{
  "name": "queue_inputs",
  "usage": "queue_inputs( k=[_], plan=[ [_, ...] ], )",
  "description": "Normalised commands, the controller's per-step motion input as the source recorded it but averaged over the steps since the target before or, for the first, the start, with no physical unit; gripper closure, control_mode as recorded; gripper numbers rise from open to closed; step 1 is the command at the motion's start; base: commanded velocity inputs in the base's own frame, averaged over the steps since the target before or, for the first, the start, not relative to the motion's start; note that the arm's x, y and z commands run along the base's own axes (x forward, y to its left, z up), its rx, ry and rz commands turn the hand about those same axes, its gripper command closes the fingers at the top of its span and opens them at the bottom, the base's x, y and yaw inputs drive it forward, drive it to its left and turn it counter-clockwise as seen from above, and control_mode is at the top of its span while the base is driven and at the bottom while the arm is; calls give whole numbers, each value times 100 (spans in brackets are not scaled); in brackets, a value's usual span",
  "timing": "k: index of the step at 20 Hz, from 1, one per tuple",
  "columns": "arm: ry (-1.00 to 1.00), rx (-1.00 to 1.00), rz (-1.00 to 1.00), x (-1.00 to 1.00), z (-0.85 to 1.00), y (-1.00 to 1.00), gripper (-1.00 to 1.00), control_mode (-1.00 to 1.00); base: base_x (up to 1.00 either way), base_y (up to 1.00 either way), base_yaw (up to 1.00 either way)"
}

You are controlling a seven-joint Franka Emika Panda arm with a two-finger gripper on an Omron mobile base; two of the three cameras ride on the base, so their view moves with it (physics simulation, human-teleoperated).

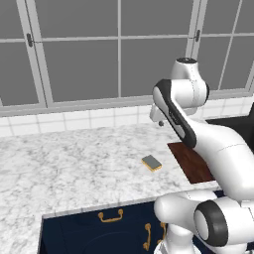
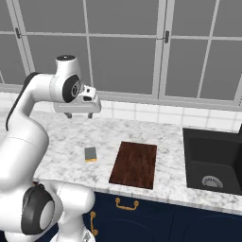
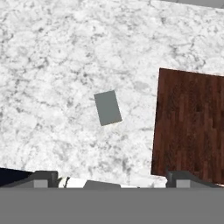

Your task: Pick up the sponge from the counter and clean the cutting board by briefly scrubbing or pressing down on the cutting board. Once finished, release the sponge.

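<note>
Marble table (image 2: 156, 120) under grey windows. Sponge (image 2: 90, 154) lies flat, scouring side up, just left of the cutting board (image 2: 135, 164), apart from it. Tool (image 2: 79, 115) hangs high above, pointing down, jaws spread, empty; likely staged for a top-down pick.

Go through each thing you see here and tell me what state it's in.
sponge: lying flat on the counter, grey side up, not held, left of the board.
cutting board: flat on the counter, nothing on it.
gripper: raised above the counter, fingers apart, holding nothing.
sink: nothing in its basin.
</note>
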Motion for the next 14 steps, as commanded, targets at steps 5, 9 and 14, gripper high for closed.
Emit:
queue_inputs(
  k=[5, 9, 14],
  plan=[
    [-1, 0, 7, 1, -20, 0, -100, -100, 0, 0, 0],
    [-5, 0, 3, 19, -20, 1, -100, -100, 0, 0, 0],
    [0, 0, 0, 36, -13, 2, -100, -100, 0, 0, 0]
  ],
)
